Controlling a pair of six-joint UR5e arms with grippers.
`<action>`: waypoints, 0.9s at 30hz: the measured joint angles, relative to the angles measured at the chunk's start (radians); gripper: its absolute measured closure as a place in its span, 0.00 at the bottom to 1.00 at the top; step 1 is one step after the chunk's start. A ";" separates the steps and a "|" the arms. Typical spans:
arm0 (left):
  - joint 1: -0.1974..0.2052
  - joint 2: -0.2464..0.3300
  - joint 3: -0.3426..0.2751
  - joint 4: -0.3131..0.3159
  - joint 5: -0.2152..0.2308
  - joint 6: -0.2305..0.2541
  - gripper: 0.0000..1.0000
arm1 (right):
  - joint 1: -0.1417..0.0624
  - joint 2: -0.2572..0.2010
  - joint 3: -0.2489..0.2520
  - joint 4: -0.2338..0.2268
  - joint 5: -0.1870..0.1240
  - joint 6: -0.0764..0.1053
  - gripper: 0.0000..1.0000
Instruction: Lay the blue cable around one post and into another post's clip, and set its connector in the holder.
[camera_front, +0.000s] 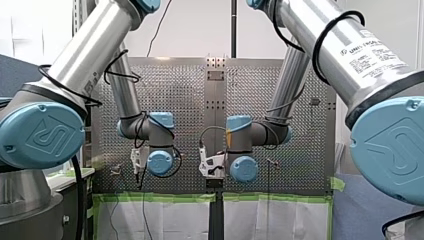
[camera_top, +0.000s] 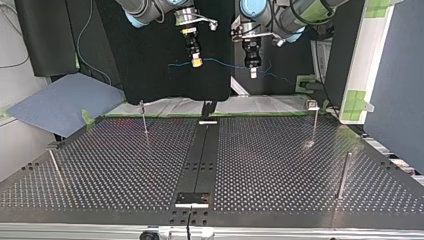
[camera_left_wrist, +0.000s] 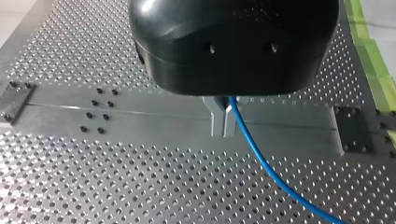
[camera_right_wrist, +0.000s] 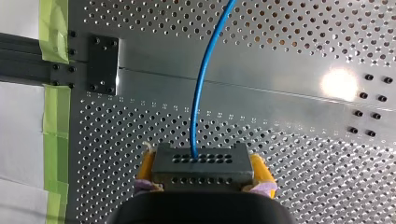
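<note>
- The counter (camera_top: 280, 165) fills the lower frame of the top view. Its thin posts (camera_top: 144, 119) stand well below both claws.
- The blue cable (camera_top: 225, 63) runs left to right across the upper middle, strung between the claws and touching no post.
- My right claw (camera_right_wrist: 201, 161) clamps the grey connector (camera_right_wrist: 201, 171) between yellow pads.
- My left claw (camera_left_wrist: 223, 119) is pinched narrow on the cable. I judge it the nearer to the right-hand post.

Four posts (camera_top: 344, 175), one blue cable (camera_right_wrist: 201, 88), one connector (camera_right_wrist: 201, 163), two arms (camera_front: 125, 85), one perforated table (camera_top: 280, 165).
</note>
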 joint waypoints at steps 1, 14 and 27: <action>0.000 0.005 -0.002 -0.004 0.005 -0.002 1.00 | 0.000 0.000 0.000 0.000 0.000 0.000 1.00; 0.000 0.108 -0.015 -0.075 0.036 -0.086 1.00 | 0.000 0.000 0.000 0.000 0.000 0.000 1.00; -0.021 0.236 -0.063 -0.043 0.074 -0.034 1.00 | 0.000 0.000 0.000 0.000 0.000 0.000 1.00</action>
